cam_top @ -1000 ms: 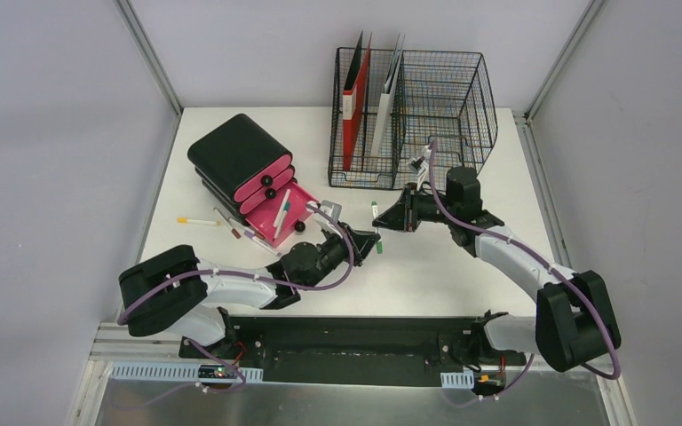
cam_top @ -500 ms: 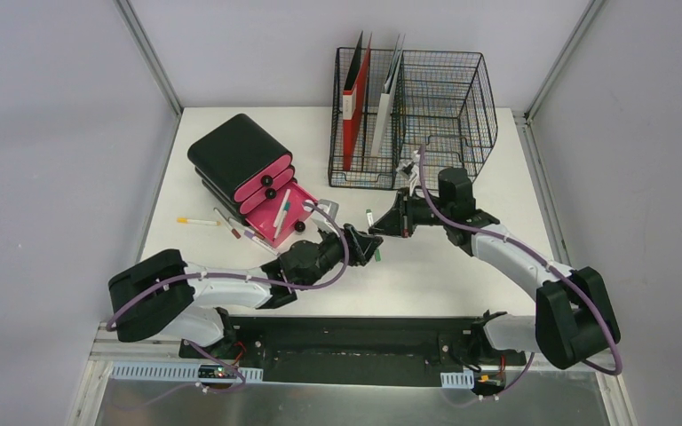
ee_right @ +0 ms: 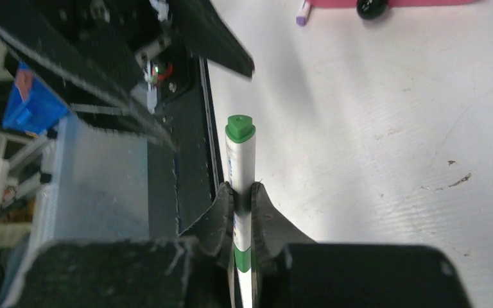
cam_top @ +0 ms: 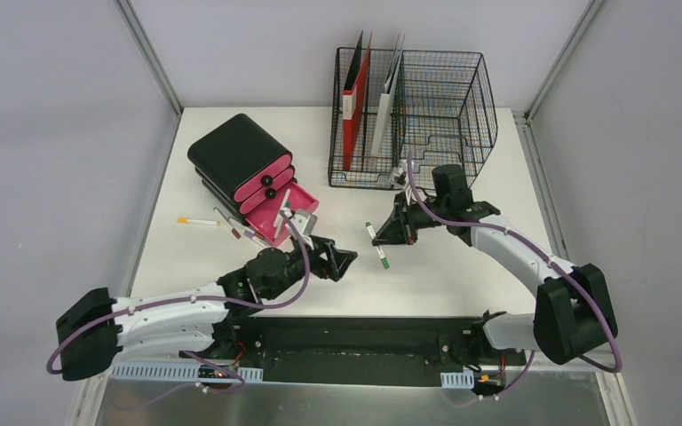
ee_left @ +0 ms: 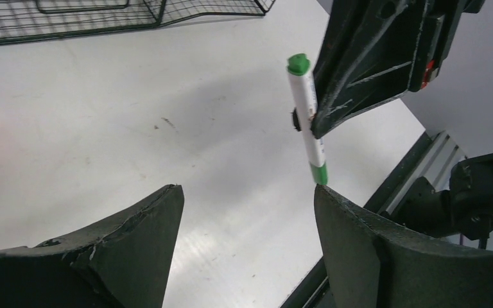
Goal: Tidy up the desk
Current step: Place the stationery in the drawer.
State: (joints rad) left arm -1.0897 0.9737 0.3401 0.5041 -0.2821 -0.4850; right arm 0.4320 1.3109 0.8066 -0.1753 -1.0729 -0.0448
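Looking down on the desk: white and wide, rails and grey walls around it, and everything sits on it. At the far edge stands the wire rack, black mesh, with a red folder and a grey folder upright in its left part. Far left is the drawer unit, black with pink fronts. Its lowest drawer is pulled open with a white pen inside. A few loose pens lie just beside that drawer, and one yellow-ended pen lies alone nearer the left rail.

Now my arms, both reaching toward the middle of the desk. My right pincer is clamped on a marker with a white barrel and green at both ends. It is gripped at mid-barrel and tilted, one green end up. Its lower end hangs clear of the desk. My left pincer is spread wide, nothing between the fingers, just beside that marker. In my left wrist view one fingertip shows right below the marker's lower green end.
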